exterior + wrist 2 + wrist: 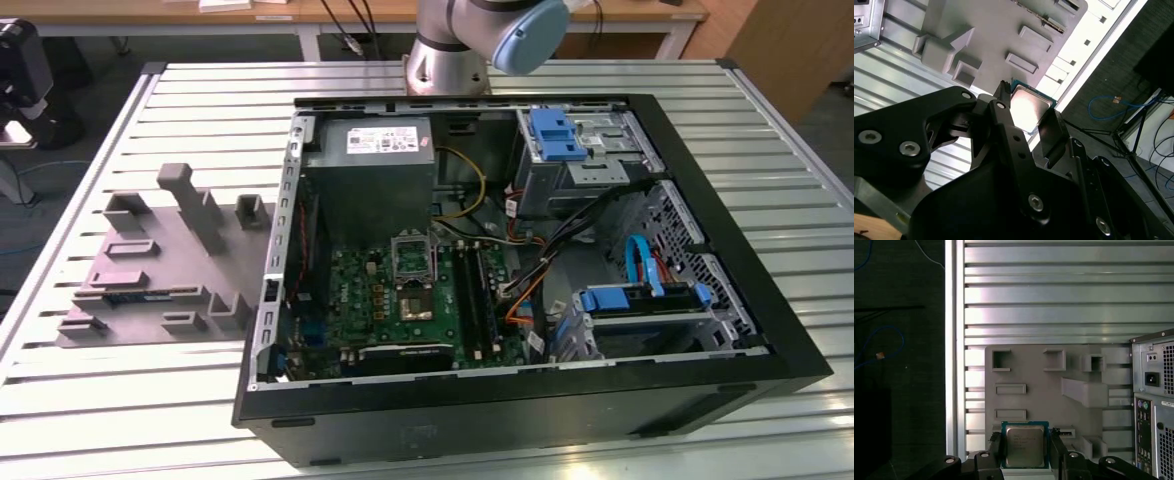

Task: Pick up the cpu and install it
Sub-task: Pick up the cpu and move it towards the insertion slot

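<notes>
Silvery cpu [1025, 446], print [1022, 440] illegible, clamped in tool [1026, 449]

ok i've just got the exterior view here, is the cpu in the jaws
Observer: yes. In both wrist views the cpu sits between the jaws of the gripper, which press on two opposite edges.
Operator: which way up is it
Observer: its silvery metal top faces the first wrist camera, with the thin green rim showing around it.
Operator: and where is it hanging
Observer: over an edge of the grey parts tray, not over the pc case.
</notes>
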Controlling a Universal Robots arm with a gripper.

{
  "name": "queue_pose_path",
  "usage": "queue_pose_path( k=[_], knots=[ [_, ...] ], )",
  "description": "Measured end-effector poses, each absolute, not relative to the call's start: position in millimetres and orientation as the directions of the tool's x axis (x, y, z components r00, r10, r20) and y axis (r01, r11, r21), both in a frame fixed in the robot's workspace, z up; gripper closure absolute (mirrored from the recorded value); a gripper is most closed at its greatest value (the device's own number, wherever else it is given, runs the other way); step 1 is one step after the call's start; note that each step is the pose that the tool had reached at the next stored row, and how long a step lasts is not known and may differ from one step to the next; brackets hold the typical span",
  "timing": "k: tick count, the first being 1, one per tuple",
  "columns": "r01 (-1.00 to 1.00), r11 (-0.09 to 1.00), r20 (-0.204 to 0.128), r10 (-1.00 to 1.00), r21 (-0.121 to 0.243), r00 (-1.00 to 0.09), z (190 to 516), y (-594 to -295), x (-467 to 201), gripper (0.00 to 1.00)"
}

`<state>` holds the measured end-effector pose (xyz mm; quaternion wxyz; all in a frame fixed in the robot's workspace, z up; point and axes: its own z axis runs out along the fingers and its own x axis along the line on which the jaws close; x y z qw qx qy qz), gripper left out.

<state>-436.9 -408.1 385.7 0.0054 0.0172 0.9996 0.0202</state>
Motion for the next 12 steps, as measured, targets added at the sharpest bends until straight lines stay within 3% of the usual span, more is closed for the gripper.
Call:
queue_pose_path(
  k=[12],
  knots=[
    [0.034,0.999,-0.010,0.035,0.040,-0.999,385.6,-408.1,-434.0,0.53]
  ],
)
